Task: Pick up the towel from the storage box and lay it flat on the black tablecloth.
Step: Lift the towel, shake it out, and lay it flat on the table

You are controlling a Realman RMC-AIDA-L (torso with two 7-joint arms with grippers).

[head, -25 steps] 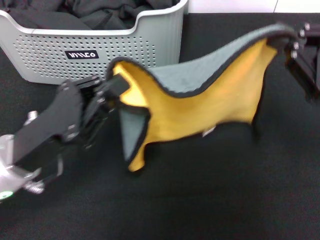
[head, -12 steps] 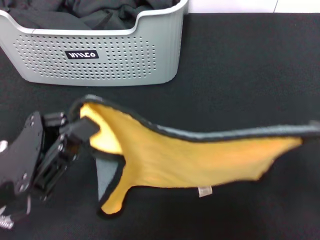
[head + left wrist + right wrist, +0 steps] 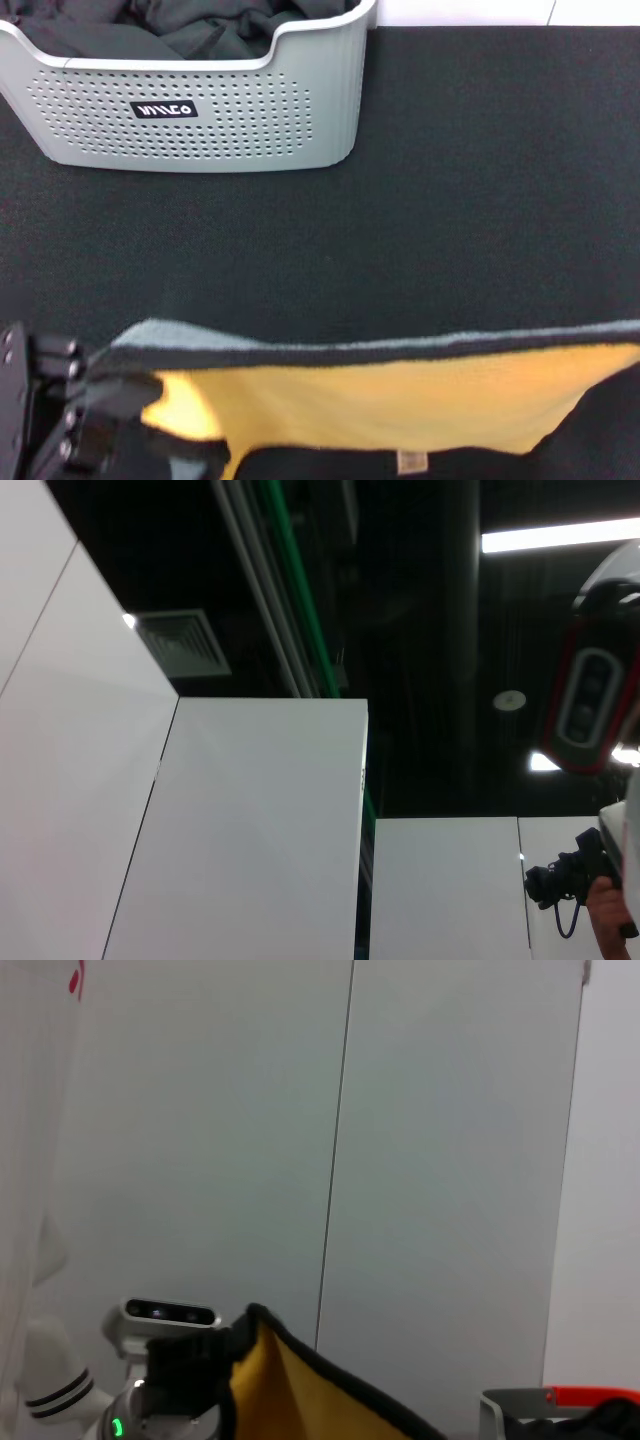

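The plush towel with a yellow-orange face, grey reverse and black edge trim (image 3: 400,400) is stretched taut across the near part of the scene, clear of the storage box. Its upper edge runs almost level from the near left to the right border of the head view. The yellow-orange face is turned toward the camera, and a narrow strip of the grey side shows along the top. A small white care label (image 3: 409,461) hangs at the lower edge.

The left gripper (image 3: 110,400), at the near left corner, is clenched on the towel's left corner. The right gripper lies beyond the right border of the head view; it is clenched on the towel's right corner.

The large black finely textured tablecloth (image 3: 470,170) covers the work surface beneath and beyond the towel.

The light grey perforated plastic storage box with rounded corners (image 3: 200,120) stands at the far left on the tablecloth, well apart from the towel. Crumpled black cloths (image 3: 190,25) lie inside it.

In the right wrist view, a towel corner appears against a pale wall panel (image 3: 450,1160).
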